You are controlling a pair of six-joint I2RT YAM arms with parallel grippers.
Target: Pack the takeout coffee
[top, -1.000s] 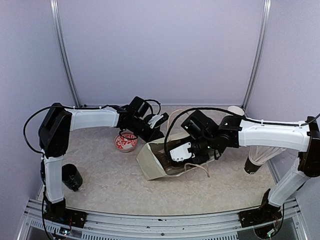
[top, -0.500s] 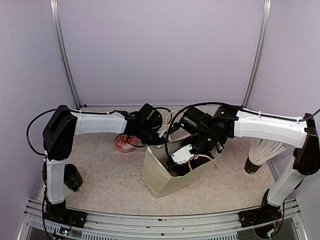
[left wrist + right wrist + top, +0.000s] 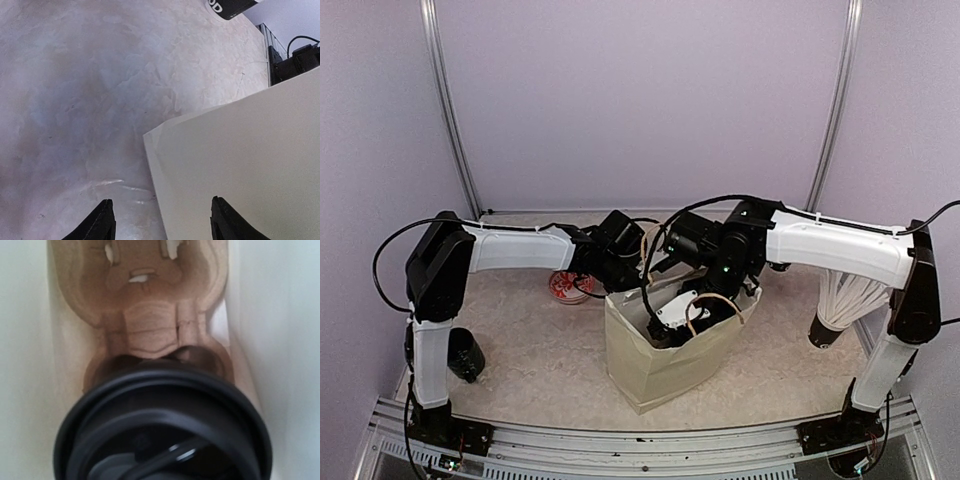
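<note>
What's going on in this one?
The right end effector is down inside the upright paper bag, holding the lidded cup over a cardboard carrier that lies in the bag. Whether the cup is seated in a pocket yet cannot be told. The left end effector is open at the bag's rim, with the bag's edge between its fingers.

You have a cream paper bag (image 3: 670, 365) standing upright mid-surface (image 3: 540, 370), with a moulded cardboard carrier (image 3: 150, 315) inside. A red-patterned dish (image 3: 562, 287) sits behind it to the left. A black cup (image 3: 465, 355) stands far left and a cup of white sticks (image 3: 840, 308) far right.
</note>
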